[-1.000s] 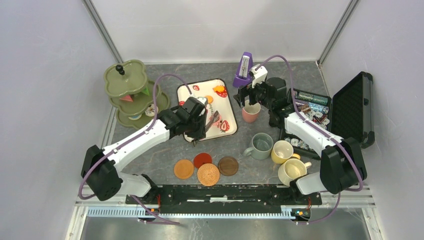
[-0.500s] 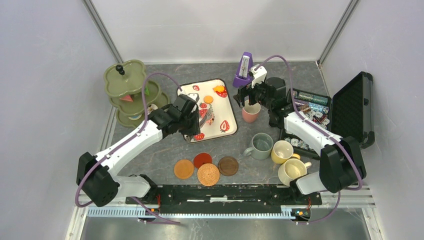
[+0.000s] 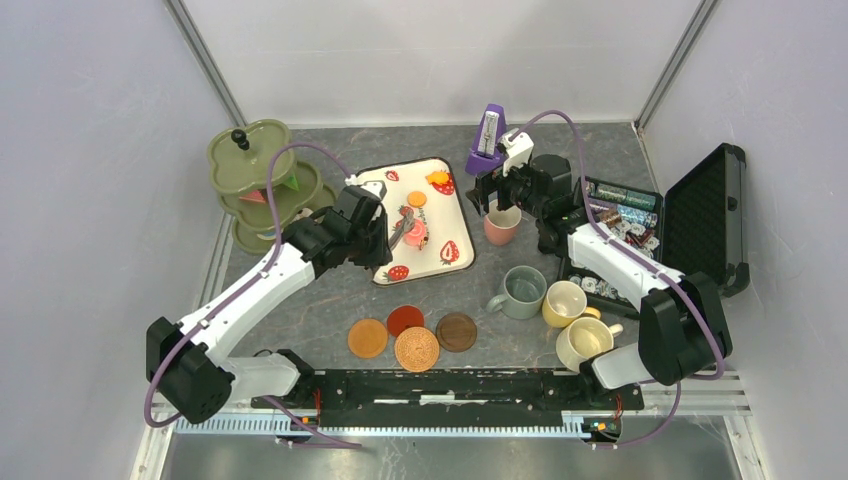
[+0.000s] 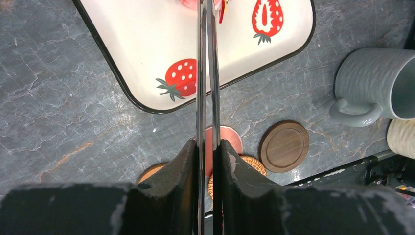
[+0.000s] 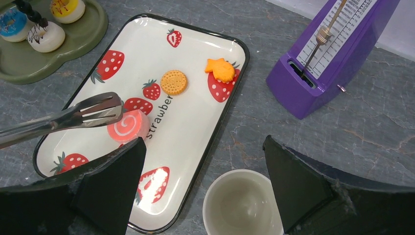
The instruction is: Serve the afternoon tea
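pastries partly on stand; two wait on tray, mugs off coasters. my left gripper pinches tongs at a pink roll, right gripper gapes.

White tray bears red strawberries and a black rim; swirled pastry pink, metronome purple.

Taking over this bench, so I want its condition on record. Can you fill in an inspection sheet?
Surface: grey stone-look table, no spills seen.
Job's things: pink roll at the tip of the tongs, over the strawberry tray; four coasters bare; three mugs grouped right; stand holds pastries.
Clutter: purple metronome, open black case.
Claws: left claw shut on tongs; right claw open above pink mug.
Cables: purple cables loop over both arms; no snag seen.
Surroundings: white walls; nothing else seen.
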You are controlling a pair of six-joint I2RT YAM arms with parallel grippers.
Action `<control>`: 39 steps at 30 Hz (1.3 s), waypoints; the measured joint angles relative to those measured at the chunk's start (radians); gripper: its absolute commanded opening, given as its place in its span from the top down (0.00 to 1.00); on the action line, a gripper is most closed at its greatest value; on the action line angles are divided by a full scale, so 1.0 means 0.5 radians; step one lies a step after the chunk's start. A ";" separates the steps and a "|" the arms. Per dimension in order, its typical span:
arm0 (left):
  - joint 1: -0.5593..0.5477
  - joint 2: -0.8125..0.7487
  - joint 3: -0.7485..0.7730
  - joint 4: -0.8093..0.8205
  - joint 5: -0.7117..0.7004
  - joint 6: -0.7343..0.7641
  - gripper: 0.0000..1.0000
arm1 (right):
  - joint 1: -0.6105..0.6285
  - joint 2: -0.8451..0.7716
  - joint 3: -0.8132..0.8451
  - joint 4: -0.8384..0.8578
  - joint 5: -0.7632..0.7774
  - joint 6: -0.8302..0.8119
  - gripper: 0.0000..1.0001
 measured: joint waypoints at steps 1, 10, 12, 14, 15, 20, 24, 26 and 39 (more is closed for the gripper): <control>0.001 0.006 -0.003 0.002 0.000 0.000 0.74 | 0.000 0.000 0.000 0.000 -0.001 0.001 0.02; 0.055 0.025 -0.117 0.056 -0.037 0.001 0.75 | 0.000 0.000 0.000 0.000 -0.002 0.004 0.02; 0.077 0.024 -0.145 0.077 -0.038 0.000 0.75 | 0.000 0.000 0.000 0.000 -0.002 0.003 0.02; 0.089 0.024 -0.163 0.090 -0.038 0.000 0.75 | 0.000 0.000 0.000 0.000 -0.002 0.003 0.02; 0.094 0.025 -0.169 0.096 -0.038 0.000 0.76 | 0.000 0.000 0.000 0.000 -0.002 0.004 0.02; 0.122 0.025 -0.189 0.102 -0.048 0.000 0.76 | 0.000 0.000 0.000 0.000 -0.002 0.003 0.02; 0.153 0.025 -0.195 0.098 -0.066 0.001 0.76 | 0.000 0.000 0.000 0.000 -0.002 0.004 0.02; 0.166 0.025 -0.195 0.092 -0.072 0.001 0.76 | 0.000 0.000 0.000 0.000 -0.003 0.004 0.02; 0.179 -0.202 -0.128 -0.013 -0.249 0.005 0.61 | 0.000 0.000 0.000 0.000 -0.019 0.005 0.02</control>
